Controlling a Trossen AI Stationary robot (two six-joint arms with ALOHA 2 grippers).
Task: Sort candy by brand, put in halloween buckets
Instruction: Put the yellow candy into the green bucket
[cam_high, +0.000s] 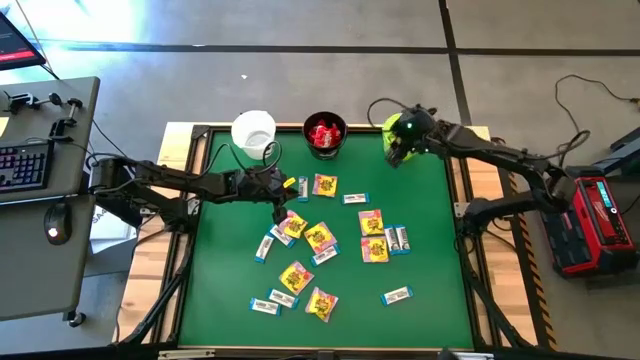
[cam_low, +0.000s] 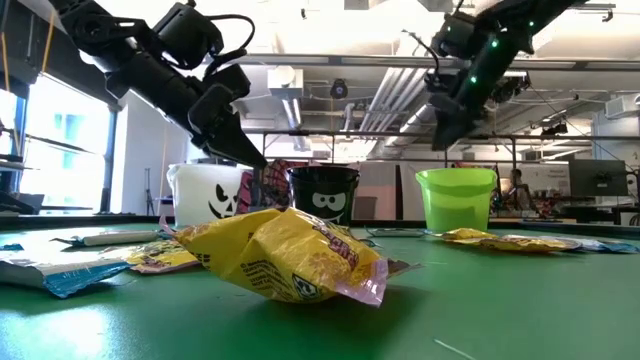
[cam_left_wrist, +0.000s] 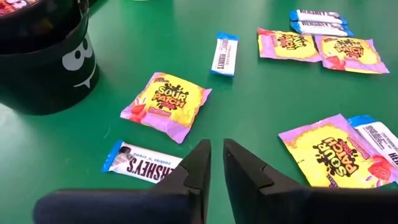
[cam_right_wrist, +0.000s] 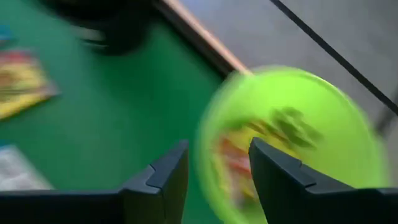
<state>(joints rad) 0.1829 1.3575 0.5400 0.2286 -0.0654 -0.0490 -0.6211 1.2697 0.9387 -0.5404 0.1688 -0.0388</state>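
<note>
Yellow-and-pink candy packets (cam_high: 320, 237) and white-and-blue bars (cam_high: 397, 239) lie flat over the green mat. At the far edge stand the white bucket (cam_high: 253, 130), the black bucket (cam_high: 325, 140) with red candy (cam_high: 325, 130) in it, and the green bucket (cam_low: 458, 198). My right gripper (cam_right_wrist: 217, 149) hovers open over the green bucket (cam_right_wrist: 292, 137), where a blurred yellow-and-pink packet (cam_right_wrist: 239, 158) shows inside. My left gripper (cam_left_wrist: 216, 165) hangs above the mat near the black bucket (cam_left_wrist: 43, 68). Only a narrow gap parts its fingers, with nothing between them. A white-and-blue bar (cam_left_wrist: 143, 165) lies just beside it.
A wooden frame (cam_high: 180, 140) borders the mat. A desk with a keyboard (cam_high: 25, 165) stands off the left side, and a red case (cam_high: 598, 222) off the right. One yellow packet (cam_low: 285, 255) lies close to the low camera.
</note>
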